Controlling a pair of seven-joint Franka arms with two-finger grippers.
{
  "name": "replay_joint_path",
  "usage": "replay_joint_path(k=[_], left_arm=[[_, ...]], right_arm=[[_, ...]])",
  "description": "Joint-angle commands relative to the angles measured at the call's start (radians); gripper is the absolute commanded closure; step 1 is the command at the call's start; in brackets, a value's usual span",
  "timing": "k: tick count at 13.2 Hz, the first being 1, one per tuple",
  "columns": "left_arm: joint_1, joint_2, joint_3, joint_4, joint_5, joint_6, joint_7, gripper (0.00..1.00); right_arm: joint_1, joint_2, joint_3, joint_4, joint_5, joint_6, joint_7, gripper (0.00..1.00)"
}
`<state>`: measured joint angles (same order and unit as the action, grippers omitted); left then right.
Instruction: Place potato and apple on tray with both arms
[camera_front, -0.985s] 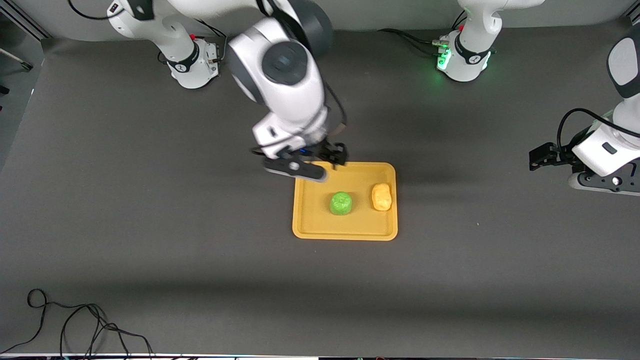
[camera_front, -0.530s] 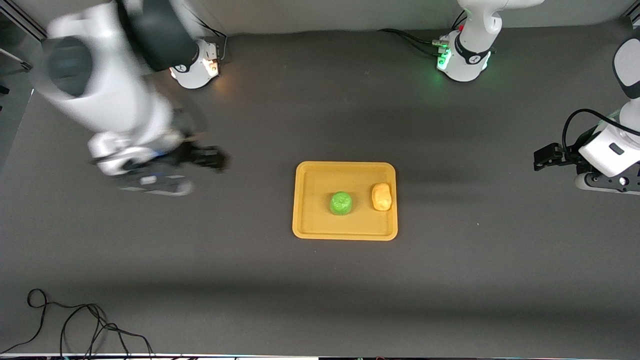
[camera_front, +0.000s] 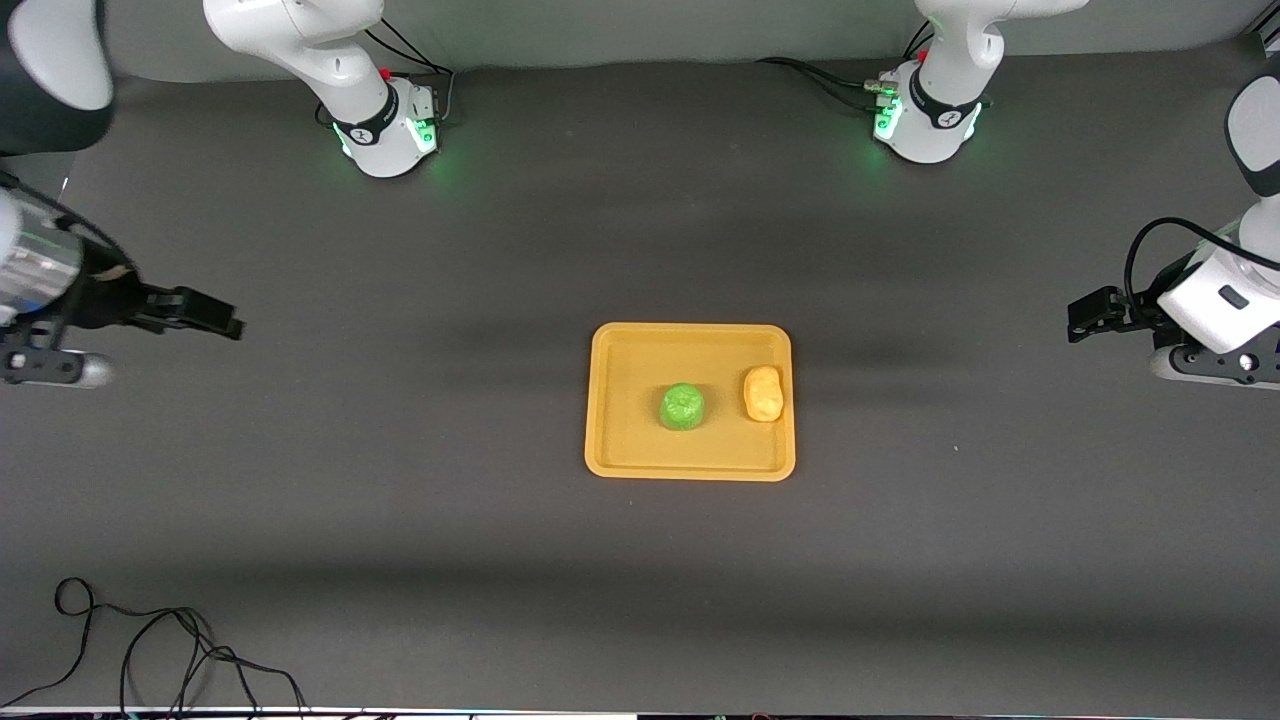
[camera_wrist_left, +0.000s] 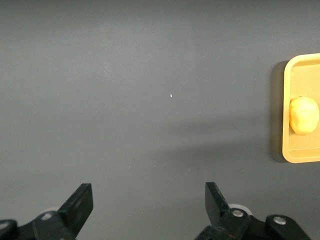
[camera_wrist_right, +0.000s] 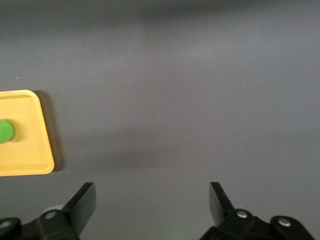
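Loose black cable (camera_front: 150, 650) lies coiled on the table at the edge nearest the front camera, toward the right arm's end, well apart from everything else. Nothing stands between either gripper and the tray.

Table (camera_front: 400, 520) is covered in plain dark grey matte sheet, with soft lengthwise shadow bands. Both arm bases (camera_front: 385, 125) show green lights. A pale wall strip runs along the edge where the bases stand.

Tray (camera_front: 690, 462) sits mid-table, roughly midway between the two grippers. Apple (camera_front: 682, 407) rests on the tray floor near its middle. Potato (camera_front: 763, 393) lies on the tray just beside the apple, toward the left arm's end, close to the rim on that side; the two are apart, not touching.

Right gripper (camera_front: 215, 322) hangs over bare table at the right arm's end, well apart from the tray; the apple is the nearer item to it. In the right wrist view its fingers (camera_wrist_right: 82, 202) are spread wide, holding nothing.

Left gripper (camera_front: 1088, 315) hangs over bare table at the left arm's end, well apart from the tray; the potato is the nearer item to it. Fingers (camera_wrist_left: 80, 202) spread wide in the left wrist view, nothing between them.
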<state>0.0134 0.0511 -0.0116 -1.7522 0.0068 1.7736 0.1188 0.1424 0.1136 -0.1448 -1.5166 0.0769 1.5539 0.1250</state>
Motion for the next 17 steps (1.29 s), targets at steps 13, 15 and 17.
replay_joint_path(k=[13, 15, 17], left_arm=[[-0.003, -0.043, -0.024, 0.077, -0.008, -0.071, 0.007, 0.00], [-0.007, -0.045, -0.025, 0.074, -0.008, -0.078, 0.001, 0.00], [-0.010, -0.050, -0.028, 0.076, -0.008, -0.082, -0.004, 0.00]], right_arm=[[-0.171, -0.066, 0.126, -0.079, -0.068, 0.064, -0.085, 0.00], [-0.170, -0.068, 0.126, -0.079, -0.069, 0.064, -0.085, 0.00], [-0.170, -0.068, 0.128, -0.079, -0.069, 0.064, -0.085, 0.00]])
